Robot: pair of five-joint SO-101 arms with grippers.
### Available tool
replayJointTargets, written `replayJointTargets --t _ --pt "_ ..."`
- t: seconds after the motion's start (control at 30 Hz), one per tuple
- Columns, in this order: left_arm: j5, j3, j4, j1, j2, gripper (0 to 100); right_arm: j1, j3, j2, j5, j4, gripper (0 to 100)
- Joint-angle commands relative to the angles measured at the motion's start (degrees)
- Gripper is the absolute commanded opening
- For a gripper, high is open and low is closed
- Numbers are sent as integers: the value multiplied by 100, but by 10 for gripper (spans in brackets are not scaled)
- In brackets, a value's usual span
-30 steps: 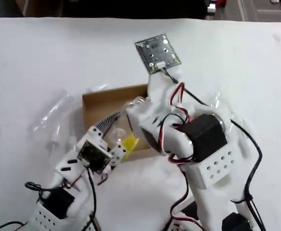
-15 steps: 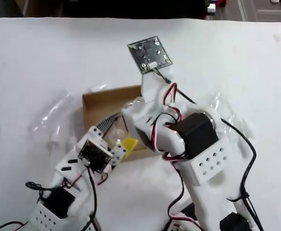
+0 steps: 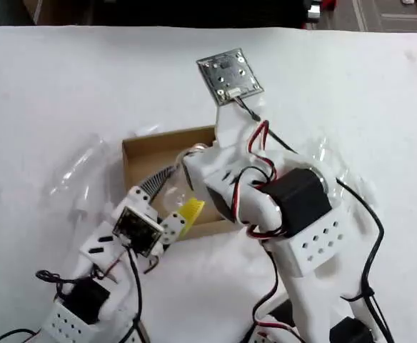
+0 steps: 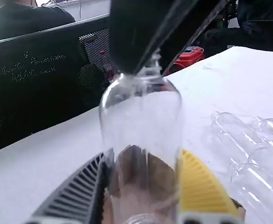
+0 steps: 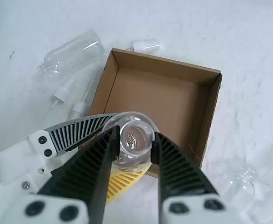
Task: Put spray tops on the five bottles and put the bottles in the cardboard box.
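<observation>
The table (image 3: 66,71) carries an open box (image 5: 164,100). The left gripper (image 4: 146,161) has its grey and yellow fingers clamped on the body of an upright clear bottle (image 4: 141,121) at the box's edge nearest the arms, and the right gripper (image 5: 135,136) has its black fingers closed on that bottle's neck from above. A loose bottle (image 5: 71,51) lies on the table beside the box, and a spray top (image 5: 146,46) lies just outside its far wall.

High view: overhead, down across tabletop (image 3: 51,71). Left wrist: low, level, close on bottle (image 4: 141,130). Right wrist: straight down on same bottle, cardboard box (image 5: 160,102); high view shares both.
</observation>
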State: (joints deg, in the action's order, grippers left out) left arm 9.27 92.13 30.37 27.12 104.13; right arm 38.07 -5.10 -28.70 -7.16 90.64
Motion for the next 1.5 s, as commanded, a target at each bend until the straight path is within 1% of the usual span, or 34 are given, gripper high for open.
replayJointTargets --t 0.0,0.07,0.13,0.23,0.33,0.5,0.6,0.67,0.73,0.83,0.93,1.03,1.27,1.47 --pt "-44 -132 -114 75 84 163 92 -18 31 185 -189 16" --pt "-510 -255 114 -57 84 216 92 -18 48 193 -189 16" --pt "-985 -677 589 -207 75 232 92 -18 48 193 -189 17" --pt "-1125 -1363 1398 -382 75 257 92 -18 48 308 -224 17" --pt "-1125 -1556 1697 -444 75 274 92 -9 48 563 -418 17" --pt "-1125 -1574 1714 -453 75 275 84 35 57 782 -646 17" --pt "-1116 -1600 1714 -620 84 275 4 448 48 1178 -1165 17" --pt "-1108 -1679 1679 -1024 84 273 -242 1020 48 1538 -1859 17" --pt "-1116 -1811 1670 -1604 84 271 -576 1679 22 1776 -2624 17" --pt "-1204 -1829 1459 -2422 84 269 -963 2523 -13 1934 -3565 17" --pt "-1609 -1635 1125 -2800 84 252 -1121 3015 40 1934 -4189 17" --pt "-1609 -1442 862 -2818 75 249 -1147 3411 48 1934 -4822 17" --pt "-1635 -1398 844 -2809 66 249 -1156 4237 57 1943 -6273 17" --pt "-1618 -1389 835 -2809 66 249 -1165 4352 207 1952 -6466 17"
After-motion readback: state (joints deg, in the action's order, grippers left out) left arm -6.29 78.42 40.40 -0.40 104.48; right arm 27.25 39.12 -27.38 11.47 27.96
